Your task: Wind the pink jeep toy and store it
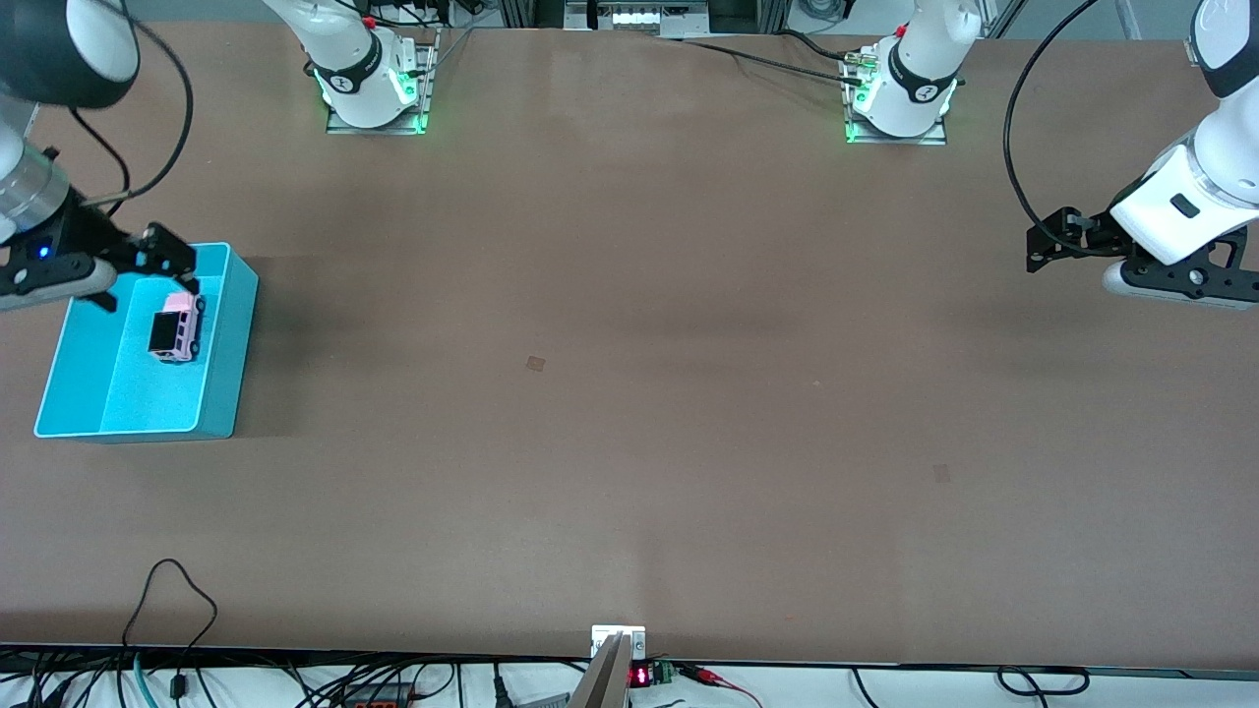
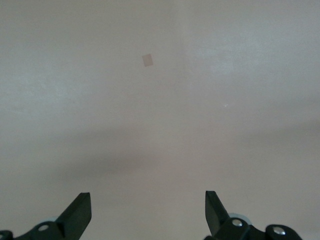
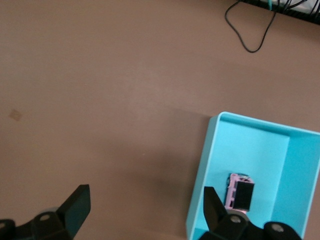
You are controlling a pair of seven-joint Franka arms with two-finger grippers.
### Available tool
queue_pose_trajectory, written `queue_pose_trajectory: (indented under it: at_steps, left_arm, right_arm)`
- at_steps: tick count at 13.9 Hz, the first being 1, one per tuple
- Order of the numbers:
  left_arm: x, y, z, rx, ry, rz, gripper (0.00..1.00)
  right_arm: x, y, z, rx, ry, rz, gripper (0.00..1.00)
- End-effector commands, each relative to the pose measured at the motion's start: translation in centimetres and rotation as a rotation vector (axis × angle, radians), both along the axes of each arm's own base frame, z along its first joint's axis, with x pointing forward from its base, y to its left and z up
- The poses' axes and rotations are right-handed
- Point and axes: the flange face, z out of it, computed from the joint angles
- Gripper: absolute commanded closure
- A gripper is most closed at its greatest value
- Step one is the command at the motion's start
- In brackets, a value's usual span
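The pink jeep toy (image 1: pixel 177 326) lies in a cyan bin (image 1: pixel 118 393) at the right arm's end of the table, its black ribbed roof showing. It also shows in the right wrist view (image 3: pixel 240 194), inside the bin (image 3: pixel 250 150). My right gripper (image 1: pixel 182 265) is open and empty, up in the air over the bin's edge and the jeep; in its wrist view (image 3: pixel 146 200) one finger is over the bin wall. My left gripper (image 1: pixel 1033 248) is open and empty, raised over bare table at the left arm's end (image 2: pixel 147 200), where that arm waits.
A black cable loop (image 1: pixel 167 590) lies on the table near the front edge at the right arm's end. A small square mark (image 1: pixel 535 363) sits mid-table. The arm bases (image 1: pixel 372 88) stand along the edge farthest from the front camera.
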Motion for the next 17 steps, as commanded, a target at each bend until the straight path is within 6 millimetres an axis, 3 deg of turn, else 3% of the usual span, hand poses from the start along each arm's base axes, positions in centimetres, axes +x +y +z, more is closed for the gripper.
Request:
queue_pose_trajectory:
  at_steps: [1, 7, 11, 17]
  left_arm:
    - [-0.5, 0.0, 0.7, 0.000, 0.000, -0.018, 0.00]
    - [-0.5, -0.1, 0.7, 0.000, 0.000, -0.020, 0.00]
    - [-0.5, -0.1, 0.7, 0.000, 0.000, -0.020, 0.00]
    - [-0.5, -0.1, 0.7, 0.000, 0.000, -0.021, 0.00]
  right_arm:
    - [-1.7, 2.0, 2.2, 0.047, 0.009, -0.100, 0.00]
    - [-3.0, 5.1, 8.5, 0.060, 0.005, -0.145, 0.00]
    - [-3.0, 5.1, 10.9, 0.063, -0.003, -0.174, 0.00]
    - [1.2, 4.1, 12.1, 0.064, -0.001, -0.189, 0.00]
